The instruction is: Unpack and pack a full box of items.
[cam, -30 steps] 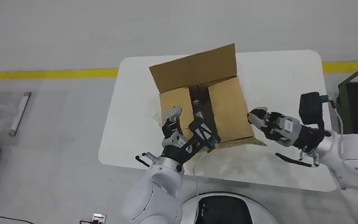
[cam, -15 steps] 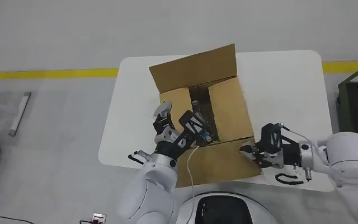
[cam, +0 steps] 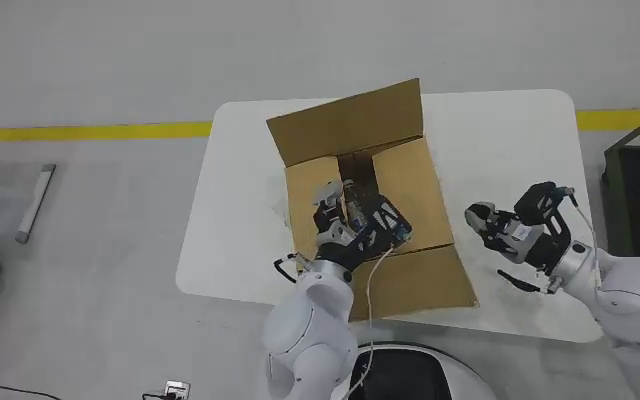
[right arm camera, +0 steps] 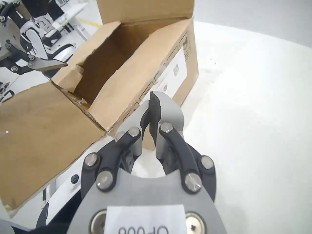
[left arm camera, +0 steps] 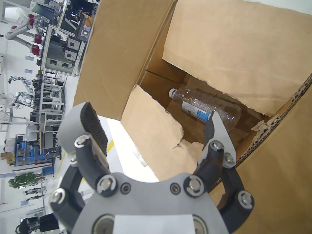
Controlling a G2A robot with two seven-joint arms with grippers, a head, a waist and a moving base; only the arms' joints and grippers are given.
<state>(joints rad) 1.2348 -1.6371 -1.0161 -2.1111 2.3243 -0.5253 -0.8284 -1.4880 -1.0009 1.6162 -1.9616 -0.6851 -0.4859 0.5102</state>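
On the table (cam: 500,130) the box (cam: 350,125) now has its front flap (cam: 410,285) open (just pulled down). The right gripper (right arm camera: 152,103), pinched together, has backed away; the left gripper (left arm camera: 150,113), spread wide, hangs over the bottle (left arm camera: 207,109) inside, so unpacking can start.

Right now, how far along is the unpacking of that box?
Done: the box stands open. In hand: the open left gripper hovers over the opening, above a bottle lying inside. The right gripper is shut on nothing, beside the box. Left: lifting the bottle out, then repacking.
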